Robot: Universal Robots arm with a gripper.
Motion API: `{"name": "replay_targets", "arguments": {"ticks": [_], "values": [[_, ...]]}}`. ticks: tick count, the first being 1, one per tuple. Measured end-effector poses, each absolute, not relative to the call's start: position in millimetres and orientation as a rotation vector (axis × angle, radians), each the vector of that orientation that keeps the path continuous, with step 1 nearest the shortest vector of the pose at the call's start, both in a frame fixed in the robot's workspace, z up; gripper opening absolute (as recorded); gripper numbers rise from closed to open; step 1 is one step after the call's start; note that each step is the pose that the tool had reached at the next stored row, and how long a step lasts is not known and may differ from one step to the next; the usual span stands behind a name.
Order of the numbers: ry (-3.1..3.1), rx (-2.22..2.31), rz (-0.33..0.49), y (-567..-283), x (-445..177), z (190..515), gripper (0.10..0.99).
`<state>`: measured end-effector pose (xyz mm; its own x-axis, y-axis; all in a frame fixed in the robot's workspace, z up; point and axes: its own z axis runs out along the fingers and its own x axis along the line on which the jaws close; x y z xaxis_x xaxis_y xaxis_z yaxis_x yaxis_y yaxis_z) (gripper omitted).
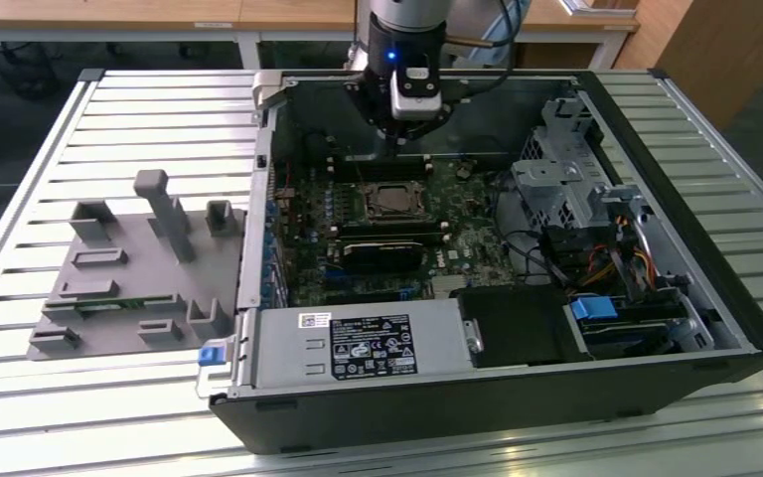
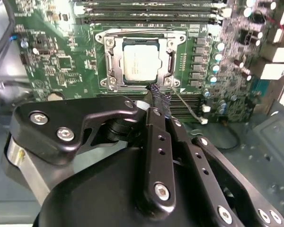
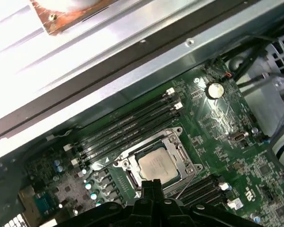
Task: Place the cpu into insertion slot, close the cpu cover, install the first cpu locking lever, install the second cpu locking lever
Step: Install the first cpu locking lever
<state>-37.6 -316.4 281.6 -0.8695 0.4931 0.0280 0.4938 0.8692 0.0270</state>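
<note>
The open computer case [image 1: 488,407] is lying on a white slatted table [image 1: 156,109] below wooden desks [image 1: 116,12] in the exterior view, the gripper [image 2: 155,94] hovering, fingers [image 2: 156,137] pressed together and empty, beside the cpu [image 1: 388,202] sitting mid-frame in the insertion slot [image 1: 366,189].

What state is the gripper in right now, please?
Gripper: fingers closed, nothing visibly held, tips at the edge of the cpu cover.

Slatted metal table [image 1: 156,109], wooden desks [image 1: 116,12] behind
</note>
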Motion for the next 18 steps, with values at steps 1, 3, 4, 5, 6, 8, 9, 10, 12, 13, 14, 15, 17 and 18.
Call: {"name": "replay_targets", "arguments": {"ticks": [1,3,4,5,6,8,9,10,12,13,14,15,17,18], "values": [[-3.024,-0.77,-0.052,-316.4,-37.7,281.6,0.106],[-3.037,-0.715,-0.051,-316.4,-37.7,281.6,0.106],[-3.043,-0.686,-0.051,-316.4,-37.7,281.6,0.106],[-3.049,-0.659,-0.05,-316.4,-37.7,281.6,0.106],[-3.055,-0.632,-0.05,-316.4,-37.7,281.6,0.106],[-3.065,-0.574,-0.049,-316.4,-37.7,281.6,0.106],[-3.07,-0.546,-0.049,-316.4,-37.6,281.5,0.106],[-3.075,-0.52,-0.049,-316.4,-37.6,281.5,0.106],[-3.083,-0.463,-0.048,-316.4,-37.7,281.5,0.106],[-3.087,-0.435,-0.048,-316.4,-37.6,281.5,0.106],[-3.09,-0.406,-0.047,-316.4,-37.6,281.5,0.106],[-3.094,-0.378,-0.047,-316.4,-37.7,281.5,0.106],[-3.099,-0.322,-0.046,-316.4,-37.6,281.5,0.106],[-3.102,-0.294,-0.046,-316.4,-37.6,281.4,0.106]]}}
